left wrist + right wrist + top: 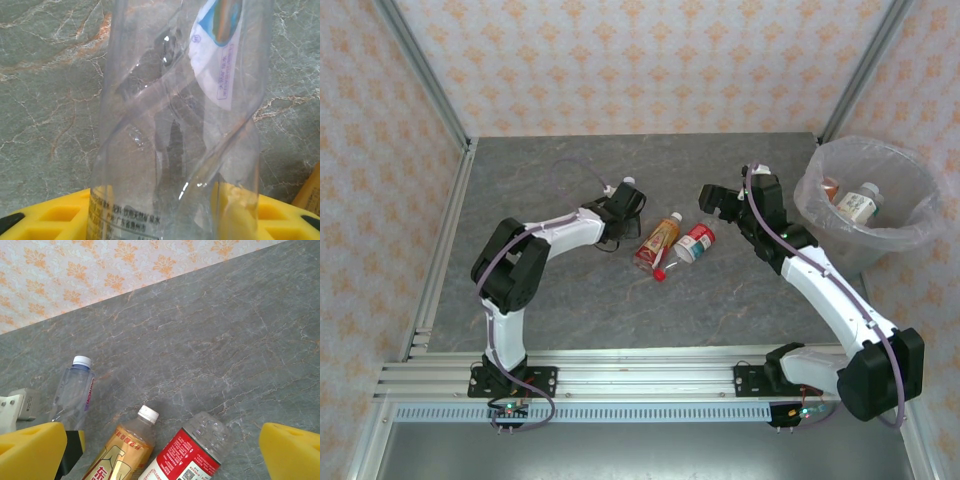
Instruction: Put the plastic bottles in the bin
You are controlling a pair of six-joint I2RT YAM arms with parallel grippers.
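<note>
In the left wrist view a clear bottle (175, 125) with a white-and-blue label stands between the yellow fingers (50, 215) of my left gripper (165, 220), which is closing on it. From above, that gripper (618, 207) sits left of centre with the bottle's white cap (628, 183) poking out past it. An orange-label bottle (659, 241) and a red-label bottle (693, 243) lie side by side mid-table. My right gripper (712, 203) hovers open just beyond them; its wrist view shows both bottles (125, 450) (192, 455) below its spread fingers (292, 450). The bin (910, 170) stands at the far right.
Two bottles (858, 203) lie inside the bin, on its clear liner. Patterned walls and metal posts close off the back and sides of the grey marbled table (550, 300). An aluminium rail (640, 370) runs along the near edge by the arm bases.
</note>
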